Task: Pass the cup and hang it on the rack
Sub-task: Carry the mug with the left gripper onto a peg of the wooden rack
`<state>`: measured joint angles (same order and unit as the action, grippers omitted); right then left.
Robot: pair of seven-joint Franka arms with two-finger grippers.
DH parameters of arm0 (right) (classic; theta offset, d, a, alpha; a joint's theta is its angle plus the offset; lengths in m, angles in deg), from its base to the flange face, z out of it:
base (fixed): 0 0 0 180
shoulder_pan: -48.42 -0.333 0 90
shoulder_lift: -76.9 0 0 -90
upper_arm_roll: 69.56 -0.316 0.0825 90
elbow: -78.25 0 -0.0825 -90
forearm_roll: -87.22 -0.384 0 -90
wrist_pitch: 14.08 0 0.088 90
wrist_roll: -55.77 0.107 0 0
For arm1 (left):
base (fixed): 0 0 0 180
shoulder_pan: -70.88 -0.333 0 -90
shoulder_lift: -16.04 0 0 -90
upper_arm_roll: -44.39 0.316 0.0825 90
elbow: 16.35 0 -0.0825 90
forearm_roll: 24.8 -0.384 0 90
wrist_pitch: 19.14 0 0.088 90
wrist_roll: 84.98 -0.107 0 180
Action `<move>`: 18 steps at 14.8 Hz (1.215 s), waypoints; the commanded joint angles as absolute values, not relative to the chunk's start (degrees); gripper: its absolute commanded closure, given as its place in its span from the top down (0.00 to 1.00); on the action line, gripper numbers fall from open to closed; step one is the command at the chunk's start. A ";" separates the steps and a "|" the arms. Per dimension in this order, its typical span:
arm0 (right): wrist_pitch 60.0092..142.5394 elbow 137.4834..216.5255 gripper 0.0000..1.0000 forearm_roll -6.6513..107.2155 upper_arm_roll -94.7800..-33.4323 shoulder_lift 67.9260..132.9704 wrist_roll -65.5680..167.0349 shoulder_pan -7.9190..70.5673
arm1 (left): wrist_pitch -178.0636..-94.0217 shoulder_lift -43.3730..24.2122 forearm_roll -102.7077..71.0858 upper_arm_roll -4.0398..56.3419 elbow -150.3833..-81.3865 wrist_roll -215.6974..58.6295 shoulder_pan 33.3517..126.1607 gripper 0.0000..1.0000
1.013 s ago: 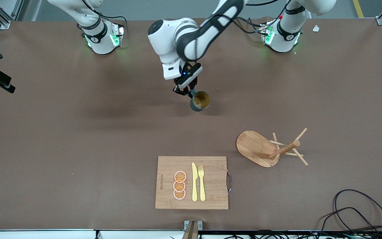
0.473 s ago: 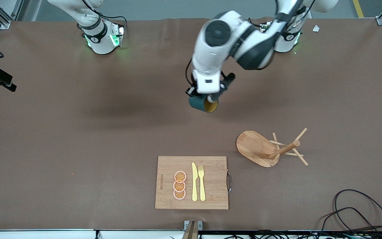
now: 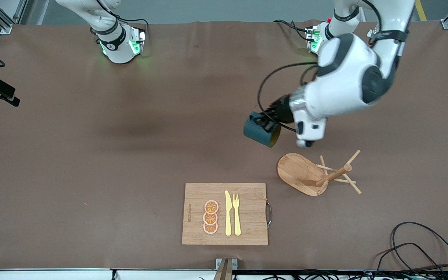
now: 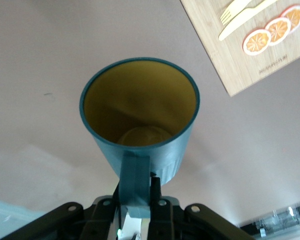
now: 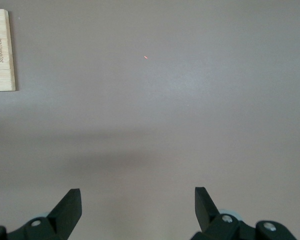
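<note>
The teal cup hangs tipped on its side over bare table, up in the air near the wooden mug rack, mouth toward the rack. The left pincer is clamped on its handle, that arm held high behind the rack. The right pincer waits with fingers spread wide, holding nothing.

You can see the right gripper from the front; its arm leaves the frame. The left gripper's fingers show against the cup there.
</note>
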<state>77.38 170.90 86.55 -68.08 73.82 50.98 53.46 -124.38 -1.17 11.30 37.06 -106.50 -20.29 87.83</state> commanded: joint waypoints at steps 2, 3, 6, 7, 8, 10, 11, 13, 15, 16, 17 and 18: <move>76.18 170.27 1.00 87.30 -68.50 73.82 50.49 53.87 | -117.33 -0.74 21.58 36.48 -110.12 -35.73 77.06 0.01; 76.09 170.27 1.00 87.22 -68.50 73.82 50.49 53.87 | -116.27 -1.18 23.17 36.48 -110.48 -38.20 75.47 0.01; 76.09 170.27 1.00 87.22 -68.50 73.82 50.49 53.87 | -113.37 -3.73 27.39 36.57 -110.39 -44.97 71.25 0.01; 76.09 170.27 1.00 87.22 -68.50 73.73 50.49 53.87 | -112.49 -4.69 28.71 36.48 -110.13 -46.73 69.67 0.01; 76.09 170.27 1.00 87.22 -68.50 73.82 50.49 53.87 | -111.79 -5.40 30.29 36.48 -109.95 -48.41 68.35 0.01; 76.09 170.27 1.00 87.22 -68.50 73.82 50.49 53.87 | -111.52 -6.10 33.46 36.57 -109.95 -51.92 66.32 0.01; 76.09 170.27 1.00 87.22 -68.50 73.82 50.49 53.87 | -111.52 -6.54 34.77 36.57 -109.95 -53.33 65.53 0.01; 76.01 170.27 1.00 87.22 -68.50 73.82 50.58 53.87 | -111.34 -7.86 38.64 36.57 -110.04 -56.58 63.68 0.01; 76.01 170.27 1.00 87.22 -68.50 73.73 50.49 53.87 | -111.34 -9.00 40.75 36.57 -109.95 -58.26 62.98 0.01; 75.74 170.27 1.00 87.22 -68.50 73.82 50.58 53.87 | -111.34 -9.27 41.55 36.57 -110.04 -59.31 62.54 0.01; 75.74 170.27 1.00 87.22 -68.50 73.82 50.58 53.87 | -111.34 -9.79 41.90 36.57 -110.04 -60.89 62.36 0.01; 75.65 170.27 1.00 87.22 -68.50 73.82 50.58 53.87 | -111.17 -10.32 42.17 36.57 -110.04 -62.38 61.31 0.01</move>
<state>76.54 170.87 86.59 -68.11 73.82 50.98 53.45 -112.27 -9.36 40.41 37.03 -110.49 -59.70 62.87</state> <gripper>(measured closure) 0.000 0.789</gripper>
